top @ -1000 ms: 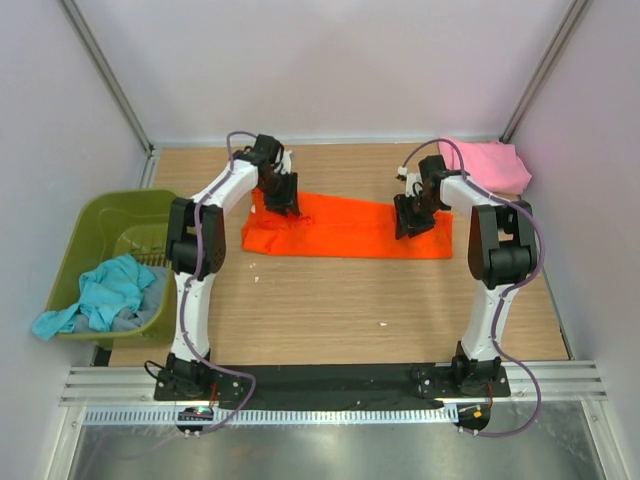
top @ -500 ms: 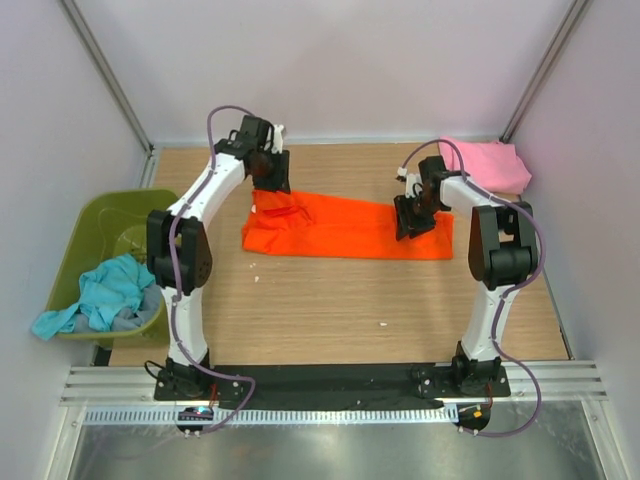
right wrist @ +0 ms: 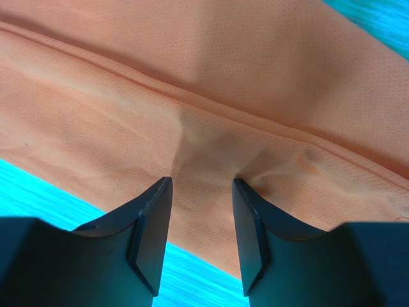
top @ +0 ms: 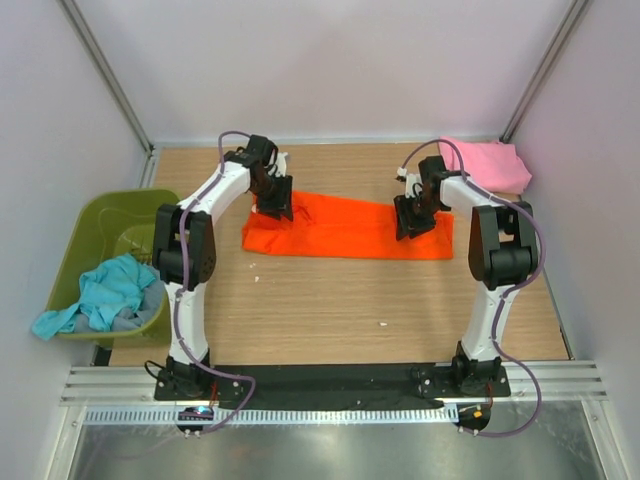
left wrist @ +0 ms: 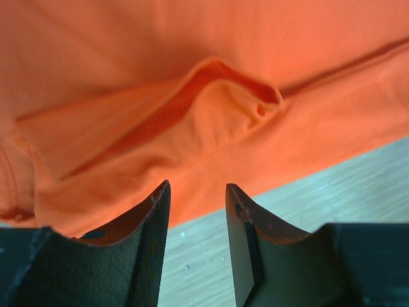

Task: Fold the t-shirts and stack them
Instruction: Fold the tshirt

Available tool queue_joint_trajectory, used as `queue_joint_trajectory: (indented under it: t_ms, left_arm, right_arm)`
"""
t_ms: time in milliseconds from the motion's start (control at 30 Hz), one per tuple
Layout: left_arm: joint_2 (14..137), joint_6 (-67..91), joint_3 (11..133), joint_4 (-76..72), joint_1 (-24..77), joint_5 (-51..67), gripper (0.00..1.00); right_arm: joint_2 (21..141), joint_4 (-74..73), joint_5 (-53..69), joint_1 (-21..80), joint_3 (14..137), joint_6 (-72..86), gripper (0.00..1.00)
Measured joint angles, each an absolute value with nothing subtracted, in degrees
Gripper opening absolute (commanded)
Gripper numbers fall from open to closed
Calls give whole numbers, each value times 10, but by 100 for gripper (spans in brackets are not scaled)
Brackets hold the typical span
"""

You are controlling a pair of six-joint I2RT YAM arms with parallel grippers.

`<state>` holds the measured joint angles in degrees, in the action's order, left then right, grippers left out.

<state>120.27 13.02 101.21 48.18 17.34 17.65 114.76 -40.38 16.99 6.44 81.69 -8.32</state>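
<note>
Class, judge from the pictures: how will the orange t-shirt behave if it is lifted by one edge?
Probably floppy: the orange t-shirt lies buckled into a soft ridge in the left wrist view. Likely light, since its weave looks thin. It should drape rather than hold shape.

L arm (top: 222, 187) & R arm (top: 462, 188) white w/ black joints, purple cables (top: 539, 248); claw fingers (left wrist: 144, 256) dark, wedge-shaped.

An olive-green plastic tub (top: 92, 222) sits beside the left edge of the wooden table (top: 330, 300).
</note>
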Motion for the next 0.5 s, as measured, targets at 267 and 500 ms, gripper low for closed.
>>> queue_joint_trajectory:
  t_ms: [267,500]
  left_arm:
    - [1285,127,1087,481,148,160,41]
    - [1349,113,1176,468,133,125,41]
  right_arm:
    - [1144,-404,166,64,812,-87,49]
    - [1143,-404,164,64,812,-88,49]
